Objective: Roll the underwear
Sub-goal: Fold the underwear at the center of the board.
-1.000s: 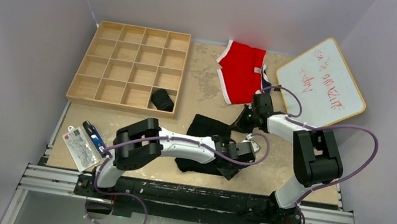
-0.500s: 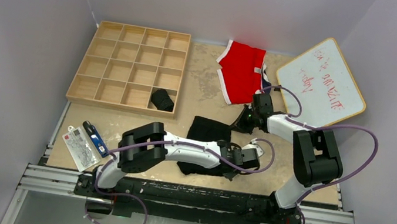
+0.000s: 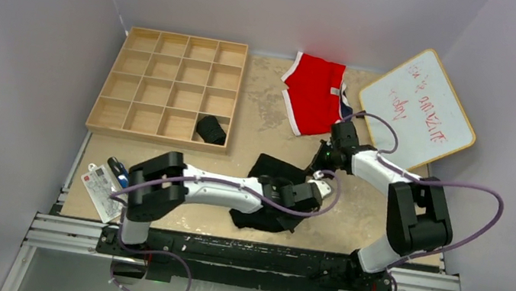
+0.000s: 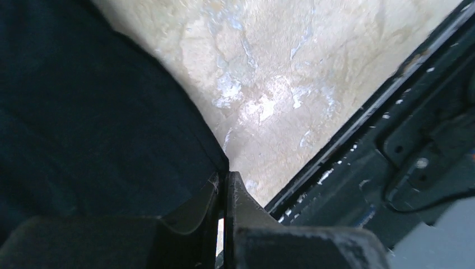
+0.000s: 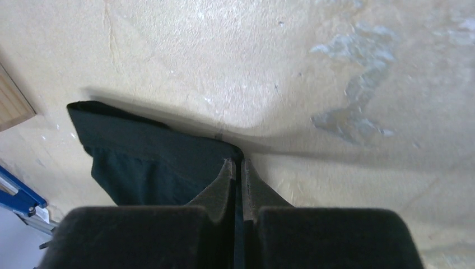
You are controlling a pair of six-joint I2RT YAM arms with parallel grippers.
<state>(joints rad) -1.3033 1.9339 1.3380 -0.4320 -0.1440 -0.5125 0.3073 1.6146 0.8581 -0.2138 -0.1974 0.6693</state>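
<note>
While left gripper and right gripper both pinch the underwear at its right edge, move them together, keeping it taut.

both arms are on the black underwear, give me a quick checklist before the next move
1. left end effector shut on the underwear corner: ok
2. right end effector shut on another corner: ok
3. cloth flat between the two grips: cannot tell, partly hidden
4. red briefs lying apart from the underwear: ok
5. tray has free compartments: ok
</note>
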